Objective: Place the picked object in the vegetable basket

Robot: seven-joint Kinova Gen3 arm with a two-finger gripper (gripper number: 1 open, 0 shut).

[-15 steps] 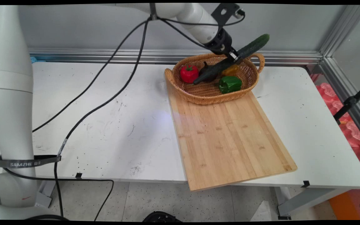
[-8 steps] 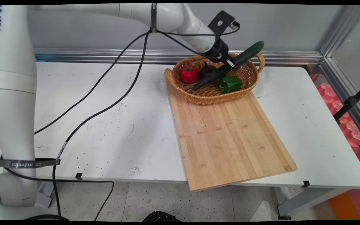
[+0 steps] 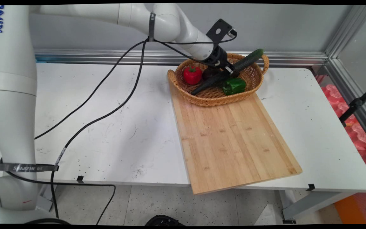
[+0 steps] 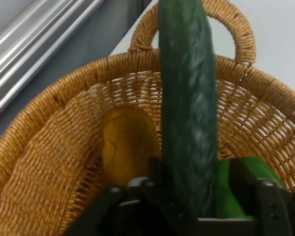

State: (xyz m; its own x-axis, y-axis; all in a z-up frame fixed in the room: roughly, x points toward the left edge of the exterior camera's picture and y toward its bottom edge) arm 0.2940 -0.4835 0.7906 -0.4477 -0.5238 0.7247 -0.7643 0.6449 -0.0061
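The pincer [image 3: 230, 70], opening around the cucumber [image 3: 226, 76], has sunk lower into the basket [image 3: 202, 97], just above the green pepper [image 3: 233, 86].

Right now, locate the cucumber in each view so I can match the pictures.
Main view: the cucumber lies slanted across the wicker basket at upper centre, between the opening gripper fingers.
Hand view: the cucumber runs up the middle, between the fingers.
Shared landmark: the green pepper beside it in the basket.
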